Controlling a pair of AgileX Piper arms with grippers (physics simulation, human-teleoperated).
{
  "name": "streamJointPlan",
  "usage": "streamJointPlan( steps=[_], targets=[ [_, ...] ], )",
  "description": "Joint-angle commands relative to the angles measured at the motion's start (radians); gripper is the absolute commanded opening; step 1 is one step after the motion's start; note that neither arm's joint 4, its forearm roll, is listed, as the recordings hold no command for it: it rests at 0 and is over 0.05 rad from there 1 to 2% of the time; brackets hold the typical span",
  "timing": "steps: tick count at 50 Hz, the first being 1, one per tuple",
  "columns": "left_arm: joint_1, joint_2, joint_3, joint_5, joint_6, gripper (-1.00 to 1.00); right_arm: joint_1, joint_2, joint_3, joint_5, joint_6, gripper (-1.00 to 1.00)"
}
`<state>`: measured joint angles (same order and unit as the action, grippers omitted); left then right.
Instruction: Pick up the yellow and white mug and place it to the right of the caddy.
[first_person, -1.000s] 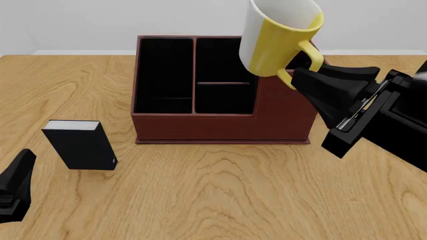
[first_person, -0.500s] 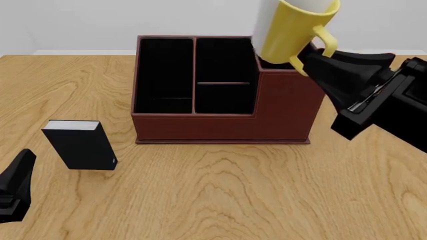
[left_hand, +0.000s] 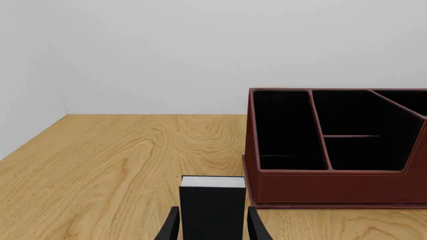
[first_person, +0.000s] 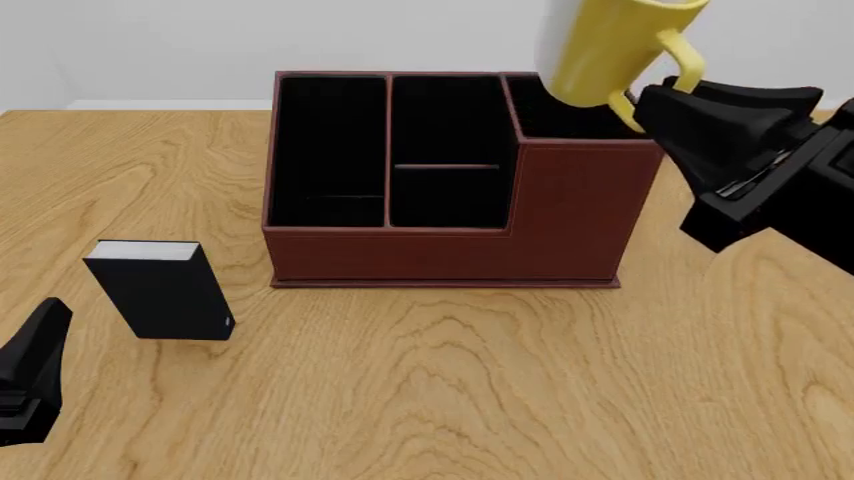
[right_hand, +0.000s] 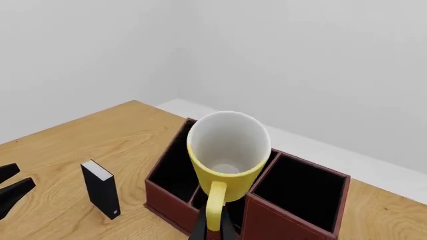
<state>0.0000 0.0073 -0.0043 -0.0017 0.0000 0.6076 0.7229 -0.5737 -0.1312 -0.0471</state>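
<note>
Mug (first_person: 607, 50) hangs above caddy's (first_person: 447, 190) tall right corner.

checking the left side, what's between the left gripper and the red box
In the left wrist view, a black block stands between the left gripper and the box, apart from the box.

From the front I see the mug (first_person: 607, 50) cut off at the top edge, hiding the caddy's (first_person: 447, 240) far right corner.
</note>
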Motion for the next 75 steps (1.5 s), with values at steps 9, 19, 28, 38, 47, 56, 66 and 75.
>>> streamJointPlan(
  steps=[9,19,28,38,47,56,66,75],
  targets=[
    [0.0,0.0,0.0,0.0,0.0,1.0,-0.071,-0.019,-0.009,0.01,0.003,-1.0],
    [0.0,0.0,0.0,0.0,0.0,1.0,-0.1,-0.031,-0.015,0.018,-0.008,-1.0],
    [0.0,0.0,0.0,0.0,0.0,1.0,-0.128,-0.026,-0.022,0.013,-0.016,-1.0],
    [0.0,0.0,0.0,0.0,0.0,1.0,-0.148,-0.017,-0.018,0.001,-0.026,-1.0],
    [0.0,0.0,0.0,0.0,0.0,1.0,-0.179,-0.002,-0.015,-0.017,-0.04,-1.0],
    [0.0,0.0,0.0,0.0,0.0,1.0,-0.204,0.005,-0.017,-0.022,-0.043,-1.0],
    [0.0,0.0,0.0,0.0,0.0,1.0,-0.22,0.004,-0.023,-0.016,-0.043,-1.0],
    [0.0,0.0,0.0,0.0,0.0,1.0,-0.239,0.003,-0.03,-0.012,-0.049,-1.0]
  ],
)
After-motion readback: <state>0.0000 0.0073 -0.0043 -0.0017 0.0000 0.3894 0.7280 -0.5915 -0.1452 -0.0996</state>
